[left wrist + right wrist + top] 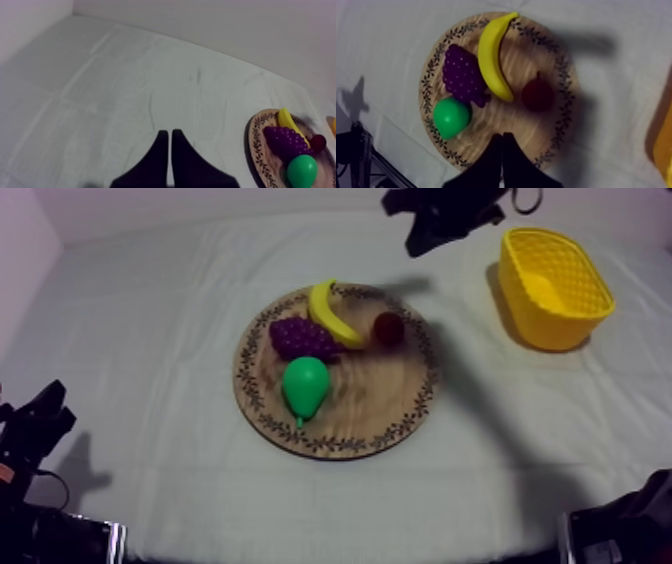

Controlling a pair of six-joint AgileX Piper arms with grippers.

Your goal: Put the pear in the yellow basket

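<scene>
now the green toy pear (305, 386) lies stem-outward on the round wooden board (380, 403) beside purple grapes (303, 338), across it from the right arm's (440, 218) nearer jaws, pressed together empty like the left arm's (35, 433).

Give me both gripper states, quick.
Left gripper: closed, holding nothing.
Right gripper: closed, holding nothing, over the wooden board; the pear lies on it, not yet picked.

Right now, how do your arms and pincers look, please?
The left arm and right arm are black. The left pincer and right pincer each have two black fingers, broad at the base, tapering to a tip. I see a small orange marking on the left arm.
</scene>
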